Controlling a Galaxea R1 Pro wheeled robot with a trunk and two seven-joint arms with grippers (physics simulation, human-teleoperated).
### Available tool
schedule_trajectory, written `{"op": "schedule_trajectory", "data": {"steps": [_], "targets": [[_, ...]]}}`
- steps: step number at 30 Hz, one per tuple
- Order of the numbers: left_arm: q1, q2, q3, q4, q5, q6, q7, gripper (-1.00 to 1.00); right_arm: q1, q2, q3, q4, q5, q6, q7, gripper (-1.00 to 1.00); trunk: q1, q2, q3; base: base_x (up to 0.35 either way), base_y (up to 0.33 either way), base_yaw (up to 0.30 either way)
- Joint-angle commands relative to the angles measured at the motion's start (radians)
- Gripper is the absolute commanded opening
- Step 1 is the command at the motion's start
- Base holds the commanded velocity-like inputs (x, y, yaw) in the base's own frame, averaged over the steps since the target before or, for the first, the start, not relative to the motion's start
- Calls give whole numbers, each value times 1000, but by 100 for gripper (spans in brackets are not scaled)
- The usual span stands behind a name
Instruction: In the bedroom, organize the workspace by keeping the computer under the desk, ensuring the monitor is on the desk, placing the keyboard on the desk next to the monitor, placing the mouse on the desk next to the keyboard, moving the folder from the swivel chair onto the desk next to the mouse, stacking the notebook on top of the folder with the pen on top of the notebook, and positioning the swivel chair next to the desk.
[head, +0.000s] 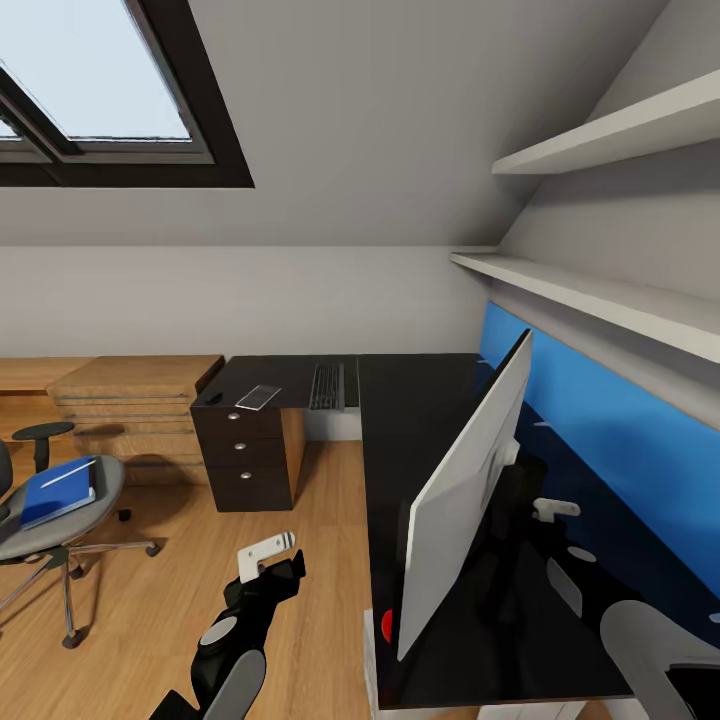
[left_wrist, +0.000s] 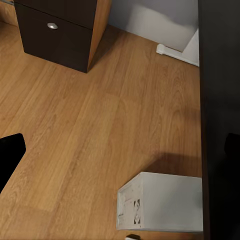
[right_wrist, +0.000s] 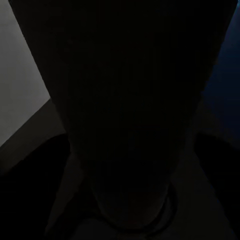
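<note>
From the head cam, the monitor (head: 465, 500) stands on the near leg of the L-shaped desk (head: 410, 420), white back toward the robot, in front of a blue wall panel (head: 610, 430). Farther back on the desk, the keyboard (head: 327, 386) lies flat with the grey notebook (head: 258, 397) just beside it and the small black mouse (head: 213, 398) near the corner over the drawer unit (head: 243, 455). The blue folder (head: 58, 490) sits on the swivel chair (head: 55, 520), pen (head: 68, 474) on top. The left gripper (head: 272, 558) hangs over the floor, can't tell how its fingers stand. Left wrist cam: the white computer (left_wrist: 162, 202) stands on the wood floor (left_wrist: 100, 125) at the desk edge. Right wrist cam is almost all dark, with a round stand base (right_wrist: 135, 215) faintly visible, so no way to judge that gripper.
</note>
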Motion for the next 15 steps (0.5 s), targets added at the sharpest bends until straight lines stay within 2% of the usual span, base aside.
{"op": "schedule_trajectory", "data": {"steps": [1, 11, 15], "targets": [[-1, 1, -2, -1, 5, 3, 8, 100, -1, 0, 4, 2, -12, -4, 0, -100, 0, -1, -1, 0, 0, 0], [-1, 0, -2, 0, 6, 3, 8, 100, -1, 0, 2, 2, -12, -5, -11, -100, 0, -1, -1, 0, -2, 0], [-1, 0, -3, 0, 4, 3, 8, 100, -1, 0, 2, 2, -12, -5, -12, -100, 0, -1, -1, 0, -174, 0]]}}
